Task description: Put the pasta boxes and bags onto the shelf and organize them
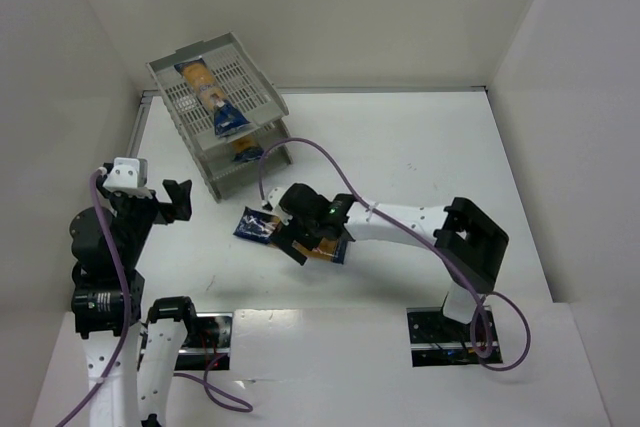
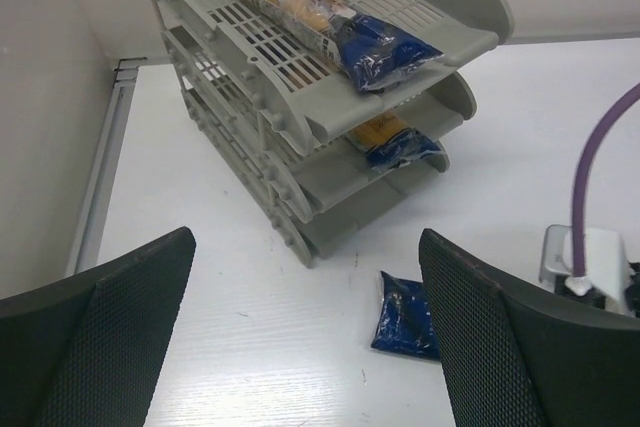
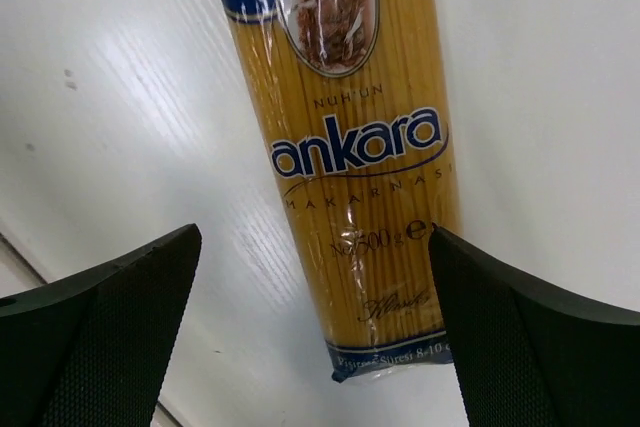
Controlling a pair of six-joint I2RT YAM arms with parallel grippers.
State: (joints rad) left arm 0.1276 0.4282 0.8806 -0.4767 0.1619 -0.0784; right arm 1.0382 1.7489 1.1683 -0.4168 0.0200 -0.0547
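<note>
Blue-ended orange spaghetti packet was seen lying near the grey slotted plastic shelf. The left gripper and right gripper were spread wide, nothing held.

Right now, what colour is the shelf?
Light grey; the shelf shows best in the left wrist view.

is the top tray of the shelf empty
No, a spaghetti packet lies lengthwise in the top tray of the shelf.

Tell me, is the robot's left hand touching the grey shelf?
Apart. The top view shows bare white table between the open left hand and the shelf; the left wrist view shows the same gap.
</note>
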